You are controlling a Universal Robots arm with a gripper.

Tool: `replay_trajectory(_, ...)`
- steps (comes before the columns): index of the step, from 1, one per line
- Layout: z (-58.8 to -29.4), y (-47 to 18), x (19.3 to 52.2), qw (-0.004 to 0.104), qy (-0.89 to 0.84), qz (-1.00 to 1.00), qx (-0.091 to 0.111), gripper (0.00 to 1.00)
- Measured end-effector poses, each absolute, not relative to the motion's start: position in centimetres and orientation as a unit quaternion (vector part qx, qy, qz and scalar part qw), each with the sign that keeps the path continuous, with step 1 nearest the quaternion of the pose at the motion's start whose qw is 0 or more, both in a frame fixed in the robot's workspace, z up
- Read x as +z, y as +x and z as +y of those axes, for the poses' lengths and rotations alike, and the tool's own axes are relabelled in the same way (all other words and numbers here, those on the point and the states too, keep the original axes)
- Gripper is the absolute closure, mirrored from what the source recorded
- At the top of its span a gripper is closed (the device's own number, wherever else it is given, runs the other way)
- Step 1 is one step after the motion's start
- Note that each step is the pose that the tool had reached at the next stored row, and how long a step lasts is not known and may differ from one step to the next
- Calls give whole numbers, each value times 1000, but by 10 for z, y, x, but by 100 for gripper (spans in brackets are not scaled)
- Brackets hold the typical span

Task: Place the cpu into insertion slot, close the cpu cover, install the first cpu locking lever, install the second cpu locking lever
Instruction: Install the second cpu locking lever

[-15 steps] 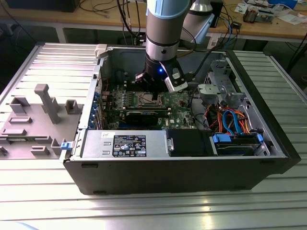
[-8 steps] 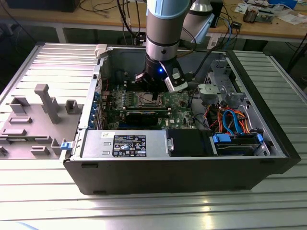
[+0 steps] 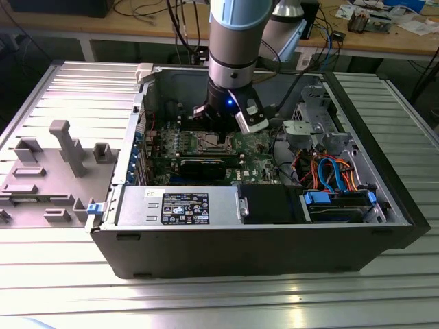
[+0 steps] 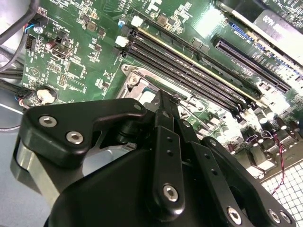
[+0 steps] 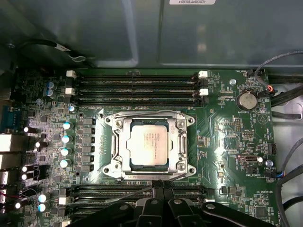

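Observation:
The cpu (image 5: 149,144), a dull silver square, lies flat in the insertion slot (image 5: 109,170) on the green board. The cpu cover (image 5: 124,147) is folded down around it, its cut-out framing the chip. A thin wire lever (image 5: 147,112) runs along one side of the socket, and another thin lever (image 5: 135,191) slants out from the opposite side toward my fingertips. My black gripper (image 5: 158,186) hovers at that edge with its fingers together. In the second wrist view the gripper (image 4: 163,97) hides most of the socket (image 4: 137,80). The exterior view has the gripper (image 3: 218,131) low over the socket (image 3: 216,144).
Long black memory slots (image 5: 137,87) flank the socket on two sides. A coin battery (image 5: 247,100) and upright capacitors (image 5: 66,139) stand nearby. Case walls, a power supply (image 3: 178,205) and bundled cables (image 3: 329,171) surround the board. A grey fixture (image 3: 62,144) sits at the exterior view's left.

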State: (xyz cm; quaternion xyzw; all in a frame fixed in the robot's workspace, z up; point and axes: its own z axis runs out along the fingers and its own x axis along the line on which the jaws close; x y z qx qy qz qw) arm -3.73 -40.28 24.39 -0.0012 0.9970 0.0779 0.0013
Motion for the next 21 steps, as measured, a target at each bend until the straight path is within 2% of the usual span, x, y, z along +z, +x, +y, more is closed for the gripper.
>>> replay_trajectory(17, -417, -58, 238, -1, -8, 993, 114, 89)
replay_trajectory(21, -417, -60, 235, -3, -9, 993, 115, 89)
